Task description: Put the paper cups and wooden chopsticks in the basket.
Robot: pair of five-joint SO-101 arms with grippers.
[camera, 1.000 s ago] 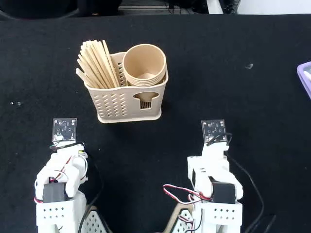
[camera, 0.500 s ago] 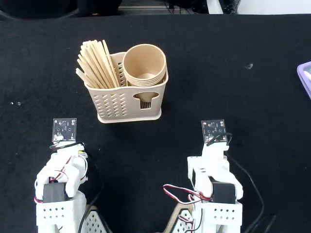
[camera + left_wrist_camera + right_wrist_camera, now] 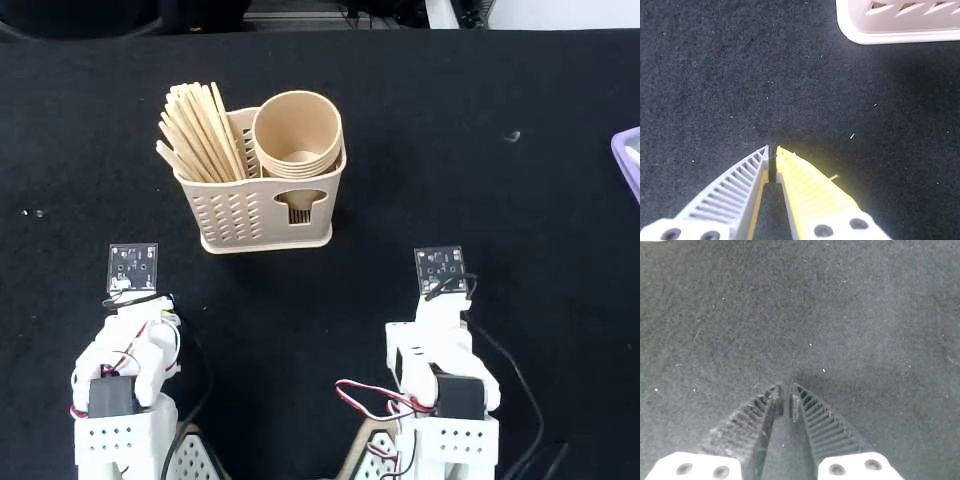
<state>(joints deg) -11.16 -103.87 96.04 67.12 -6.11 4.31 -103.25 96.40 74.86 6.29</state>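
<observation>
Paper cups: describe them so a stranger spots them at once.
On the black table, find the beige slotted basket ahead of both arms. The paper cups are the brown nested stack standing upright in its right side. Unlike the thin wooden chopsticks fanned on its left, they are round and open-mouthed.

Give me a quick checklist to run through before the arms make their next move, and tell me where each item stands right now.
1. Paper cups stacked inside the basket: ok.
2. Wooden chopsticks standing in the basket beside the cups: ok.
3. Every cup and chopstick in view is in the basket: ok.
4. Basket upright on the table: ok.
5. Left gripper shut, empty, apart from the basket: ok.
6. Right gripper shut, empty, over bare table: ok.
</observation>
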